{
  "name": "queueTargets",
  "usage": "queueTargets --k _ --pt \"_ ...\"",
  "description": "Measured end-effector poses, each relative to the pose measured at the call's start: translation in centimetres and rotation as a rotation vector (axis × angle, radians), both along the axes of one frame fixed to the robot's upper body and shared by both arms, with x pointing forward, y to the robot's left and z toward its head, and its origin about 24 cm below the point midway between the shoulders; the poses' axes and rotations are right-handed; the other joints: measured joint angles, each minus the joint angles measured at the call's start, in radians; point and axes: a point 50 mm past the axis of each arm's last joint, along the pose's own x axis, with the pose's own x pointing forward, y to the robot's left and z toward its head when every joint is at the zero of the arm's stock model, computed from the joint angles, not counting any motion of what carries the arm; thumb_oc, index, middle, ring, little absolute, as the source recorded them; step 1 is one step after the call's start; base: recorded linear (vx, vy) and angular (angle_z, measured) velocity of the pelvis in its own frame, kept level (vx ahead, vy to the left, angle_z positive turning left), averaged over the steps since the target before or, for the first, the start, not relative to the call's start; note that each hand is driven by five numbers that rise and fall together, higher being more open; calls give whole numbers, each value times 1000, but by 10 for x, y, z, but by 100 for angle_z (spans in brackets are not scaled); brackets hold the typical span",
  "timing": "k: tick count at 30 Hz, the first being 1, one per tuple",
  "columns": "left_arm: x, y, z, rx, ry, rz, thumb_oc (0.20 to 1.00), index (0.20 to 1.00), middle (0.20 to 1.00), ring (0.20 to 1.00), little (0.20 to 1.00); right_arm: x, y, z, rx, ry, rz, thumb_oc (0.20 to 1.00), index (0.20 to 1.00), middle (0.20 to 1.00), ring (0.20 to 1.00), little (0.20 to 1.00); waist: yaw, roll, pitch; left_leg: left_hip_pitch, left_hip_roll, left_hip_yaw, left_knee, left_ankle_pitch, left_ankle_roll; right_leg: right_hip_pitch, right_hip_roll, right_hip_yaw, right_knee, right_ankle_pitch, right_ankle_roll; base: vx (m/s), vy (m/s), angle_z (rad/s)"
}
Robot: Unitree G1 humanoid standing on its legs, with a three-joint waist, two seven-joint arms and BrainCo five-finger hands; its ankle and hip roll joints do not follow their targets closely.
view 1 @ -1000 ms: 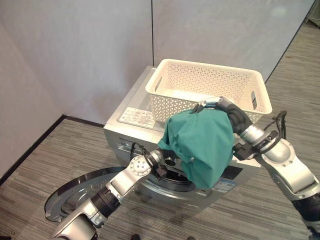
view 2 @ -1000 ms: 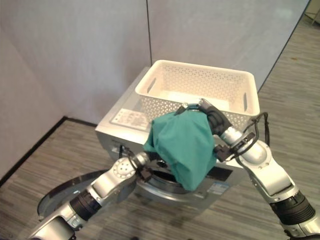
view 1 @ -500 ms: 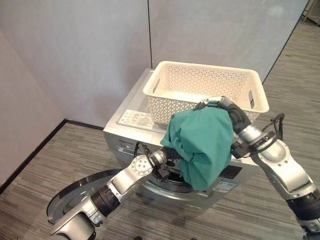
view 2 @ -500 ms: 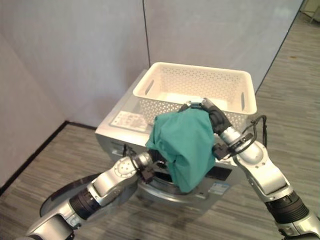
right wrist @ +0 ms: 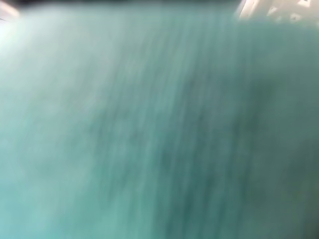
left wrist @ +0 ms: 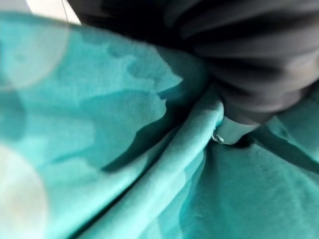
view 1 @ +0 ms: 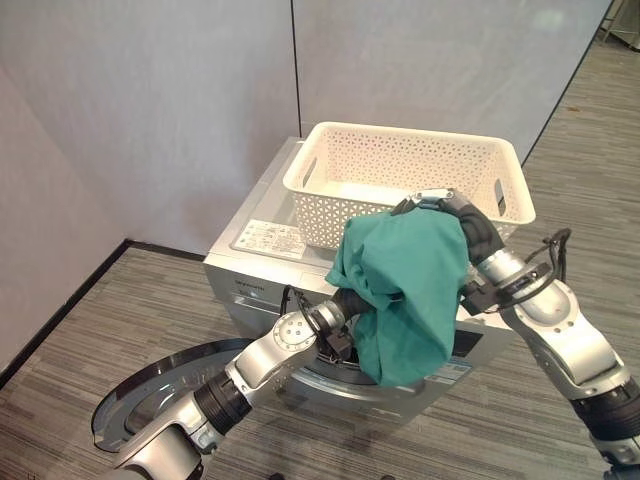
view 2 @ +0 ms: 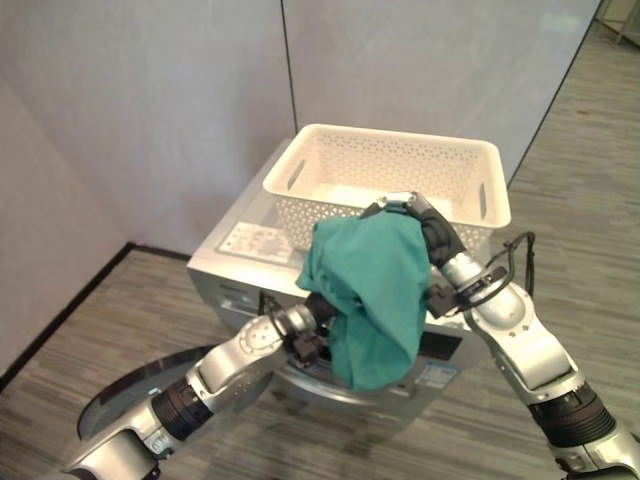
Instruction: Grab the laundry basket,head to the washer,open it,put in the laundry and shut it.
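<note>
A cream plastic laundry basket (view 1: 410, 175), rectangular with a lattice of small holes and a slot handle at each end, sits on the flat top of the washer (view 1: 262, 262), a silver-grey metal box with a label sheet near its front left corner. The washer's round door (view 1: 150, 400), a dark glossy disc with a grey rim, hangs swung wide open to the left, low over the striped grey wood-grain floor (view 1: 90, 330). Pale smooth wall panels (view 1: 150, 110) stand behind.

A soft teal cloth (view 1: 405, 290), matte and creased, hangs in front of the washer, bunched at its top by the basket's front wall and draping down over the round opening. The right hand (view 1: 450, 208) is at the top of the cloth, its dark ribbed cover showing just in front of the basket's rim; its fingers lie buried in the fabric, so I cannot tell how they are set. In the right wrist view the teal weave (right wrist: 159, 124) is all that can be made out.

The left hand (view 1: 345, 310) reaches in from below to the cloth's lower left edge, by the drum opening, and its fingers too are under the folds, so their grip cannot be told. The left wrist view shows folds and a hemmed ridge of the cloth (left wrist: 124, 164) pressed against the dark ribbed cover (left wrist: 249, 59)
</note>
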Motion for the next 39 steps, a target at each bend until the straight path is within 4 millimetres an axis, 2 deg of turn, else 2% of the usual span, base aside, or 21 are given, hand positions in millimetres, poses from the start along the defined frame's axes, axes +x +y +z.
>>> queueTargets --k 3,4,5,6,12,16,21,23,24,25,26,28,32,33,36,37,38,39 --pt "1 1 0 0 0 14 200 200 200 200 200 0 0 -1 4 2 1 200 200 200 200 200 0 -3 1 0 0 0 -1 0 0 0 0 0 0 0 0 10 1 0" --pt "0 1 0 -2 -1 16 200 200 200 200 200 -1 -1 -2 11 4 -4 442 442 442 442 442 0 -5 0 0 0 1 -1 0 0 0 0 0 0 0 0 0 0 0" --pt "1 2 0 -4 -4 19 200 200 200 200 200 -1 -1 -3 17 9 -7 862 862 862 862 862 0 -8 1 0 0 2 -1 0 0 -1 0 1 0 0 0 0 0 0" --pt "1 4 -1 -2 -6 25 200 200 200 200 200 -1 -1 -4 17 11 -9 1000 1000 1000 1000 1000 0 -9 1 0 0 3 -1 0 0 -2 0 3 0 0 0 5 8 -6" --pt "7 35 -6 -30 -14 167 200 200 200 200 200 -8 -28 -20 73 49 -121 1000 1000 1000 1000 1000 -10 -32 -10 2 1 20 -10 0 0 -15 0 19 0 0 0 13 6 -7" --pt "11 52 -7 -20 -45 247 200 200 200 200 200 -13 -41 -21 144 17 -189 1000 1000 1000 1000 1000 -22 -34 -10 7 1 25 -14 0 0 -16 0 24 0 1 0 8 4 -3" --pt "14 80 -8 0 -96 383 200 200 200 200 200 -31 -69 -28 188 6 -318 1000 1000 1000 1000 1000 -24 -34 -10 19 3 49 -19 -4 4 -16 1 44 -1 0 1 13 3 -12" --pt "10 111 1 22 -210 527 200 200 200 200 200 -58 -105 -42 288 -22 -549 1000 1000 1000 1000 1000 -36 -35 -9 18 2 55 -19 -7 8 -20 0 50 -1 -1 2 36 6 -9" --pt "7 119 3 25 -230 570 200 200 200 200 200 -63 -110 -48 296 -9 -602 1000 1000 1000 1000 1000 -48 -37 -10 20 2 59 -20 -8 9 -24 0 54 -1 -2 4 23 2 -13" --pt "0 130 7 29 -263 607 200 200 200 200 200 -72 -116 -58 314 1 -660 1000 1000 1000 1000 1000 -52 -40 -15 17 4 64 -20 -8 9 -30 2 61 -1 -2 4 6 1 -22" --pt "-10 146 13 26 -311 676 200 200 200 200 200 -88 -124 -75 354 50 -760 1000 1000 1000 1000 1000 -52 -43 -14 17 5 77 -20 -10 10 -33 4 71 0 -2 3 5 0 -20" --pt "-20 163 17 14 -335 752 200 200 200 200 200 -105 -138 -102 315 154 -874 1000 1000 1000 1000 1000 -59 -47 -17 17 3 80 -20 -12 13 -33 2 75 0 -2 3 1 -2 -10" --pt "-42 190 18 43 -376 877 200 200 200 200 200 -137 -152 -154 268 377 -1046 1000 1000 1000 1000 1000 -63 -57 -22 19 4 95 -20 -18 16 -38 2 91 0 -2 6 -1 -7 -10" --pt "-45 193 17 47 -375 892 200 200 200 200 200 -141 -154 -161 264 407 -1075 1000 1000 1000 1000 1000 -63 -59 -24 19 4 104 -20 -19 16 -43 2 97 0 -2 6 6 -17 -16" --pt "-61 207 4 88 -327 949 200 200 200 200 200 -175 -162 -217 238 657 -1224 1000 1000 1000 1000 1000 -47 -77 -33 15 4 105 -24 -24 22 -48 2 99 0 -6 11 -2 -4 -4" --pt "-64 209 0 98 -311 956 200 200 200 200 200 -186 -163 -227 232 725 -1263 1000 1000 1000 1000 1000 -40 -78 -34 15 4 105 -21 -24 22 -48 1 98 0 -6 10 -6 -34 4" --pt "-69 214 -5 117 -293 976 200 200 200 200 200 -206 -163 -251 212 842 -1321 1000 1000 1000 1000 1000 -18 -82 -35 11 3 101 -22 -24 22 -48 0 96 0 -6 11 -12 -26 5" --pt "-71 218 -9 131 -274 988 200 200 200 200 200 -216 -162 -266 201 931 -1348 1000 1000 1000 1000 1000 -14 -87 -38 11 3 98 -25 -24 22 -48 0 95 -1 -7 12 -4 -36 10"
